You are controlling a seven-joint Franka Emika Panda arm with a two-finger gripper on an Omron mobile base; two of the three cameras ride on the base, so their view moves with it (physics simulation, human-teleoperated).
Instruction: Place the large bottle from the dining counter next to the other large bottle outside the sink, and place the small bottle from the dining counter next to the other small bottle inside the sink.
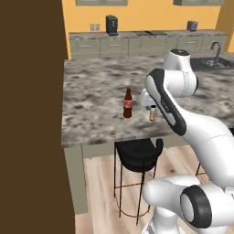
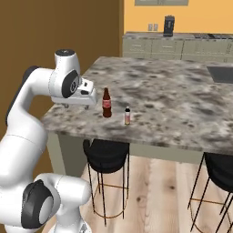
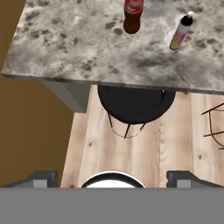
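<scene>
Nearest, at the hand view's bottom, the gripper (image 3: 112, 179) hangs wide open and empty; higher, the brown bottle (image 3: 132, 15) and small bottle (image 3: 181, 31) stand on the dining counter (image 3: 78, 48), nothing moved; sink (image 1: 218, 62) upper right in the left base view

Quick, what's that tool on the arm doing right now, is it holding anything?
Tool: open, holding nothing; both bottles stand untouched on the counter.

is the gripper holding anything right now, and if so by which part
Nothing is held. The gripper has its jaws wide open with only floor between them, short of the counter edge. The brown bottle and the small bottle both stand untouched on the counter.
</scene>
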